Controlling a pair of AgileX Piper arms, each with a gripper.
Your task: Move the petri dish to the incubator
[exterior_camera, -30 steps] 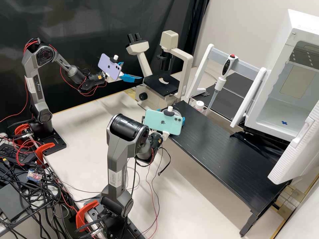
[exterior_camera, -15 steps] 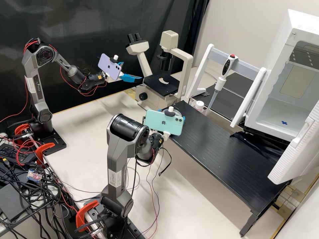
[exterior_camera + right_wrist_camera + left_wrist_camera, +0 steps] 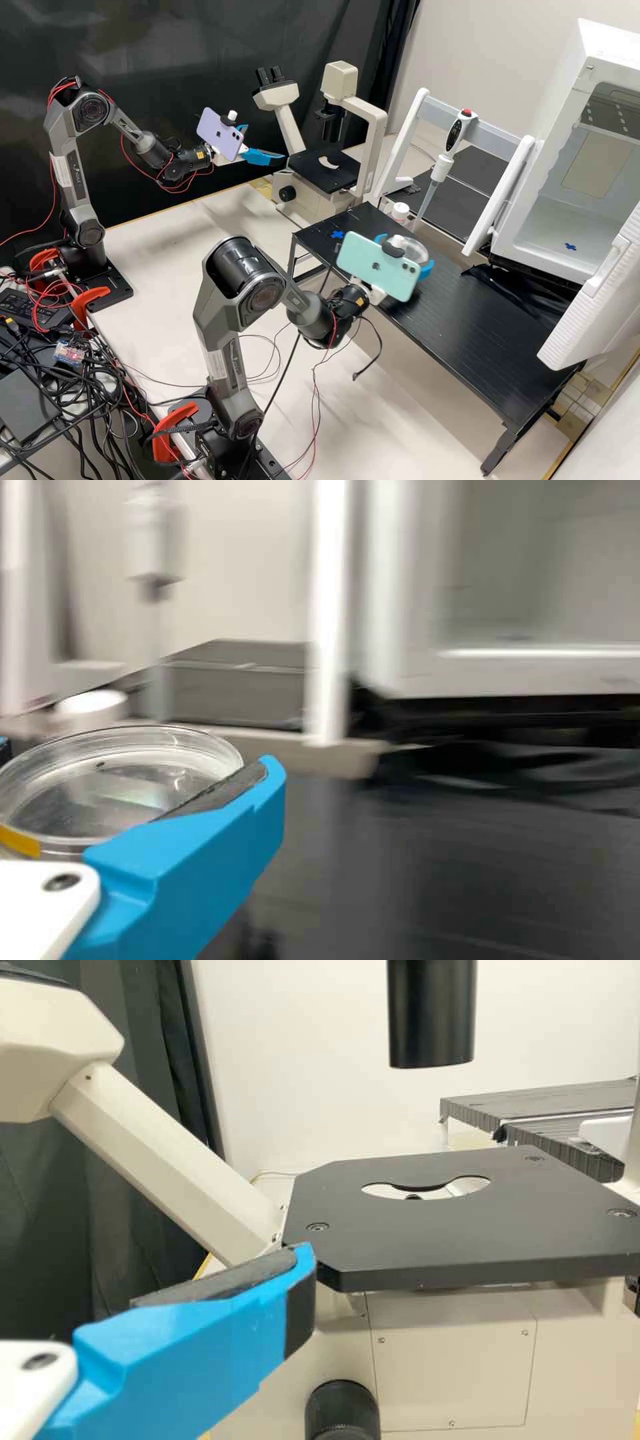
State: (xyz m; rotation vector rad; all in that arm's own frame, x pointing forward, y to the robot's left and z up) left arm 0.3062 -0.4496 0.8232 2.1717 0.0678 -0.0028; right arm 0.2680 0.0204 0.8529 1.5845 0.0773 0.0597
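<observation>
The clear petri dish [image 3: 415,249] is held level above the black bench stand in the high view, between the two blue fingers of my right gripper [image 3: 405,249]. In the right wrist view the dish [image 3: 110,785] lies against the inner pad of my right gripper [image 3: 138,765]. The white incubator [image 3: 512,223] stands at the right with its door open and a blue cross on its floor. Beside the microscope, my left gripper [image 3: 265,143] is open and holds nothing; in the left wrist view one finger of the left gripper [image 3: 150,1280] is near the stage.
The microscope [image 3: 325,170] stands at the back. A pipette [image 3: 441,167] hangs on a white rack, with a white-capped bottle [image 3: 400,212] beside it. A blue cross [image 3: 338,234] marks the black stand [image 3: 467,327]. The incubator door [image 3: 593,300] juts forward.
My right gripper has swung right over the black stand, carrying the dish away from the stand's far left end and uncovering the blue cross there. My left arm has kept still.
</observation>
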